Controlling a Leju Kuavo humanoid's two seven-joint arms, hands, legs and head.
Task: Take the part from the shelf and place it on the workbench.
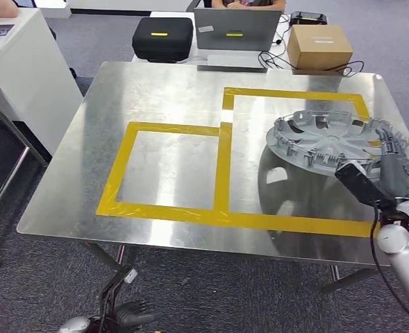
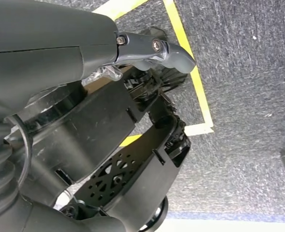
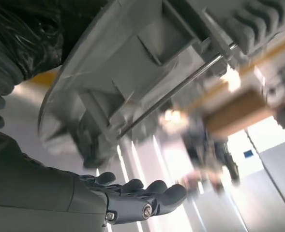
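The part is a grey plastic wheel cover (image 1: 317, 139), hanging tilted a little above the right side of the metal workbench (image 1: 171, 83), over the right yellow-taped rectangle (image 1: 296, 94). Its reflection lies on the metal beneath it. My right hand (image 1: 396, 166) grips the cover's near right rim, fingers (image 1: 388, 139) lying over the edge. In the right wrist view the cover's ribbed underside (image 3: 133, 63) hangs above the thumb (image 3: 148, 205). My left hand (image 1: 134, 316) hangs low beside my body below the table's front edge and holds nothing; its thumb (image 2: 170, 50) sticks out over the carpet.
A second yellow-taped square (image 1: 165, 166) marks the table's middle left. Behind the far edge stand a black case (image 1: 162, 36), a grey laptop (image 1: 237, 31) and a cardboard box (image 1: 319, 45) with cables. A person (image 1: 249, 3) sits beyond them. A white table (image 1: 19, 62) stands at left.
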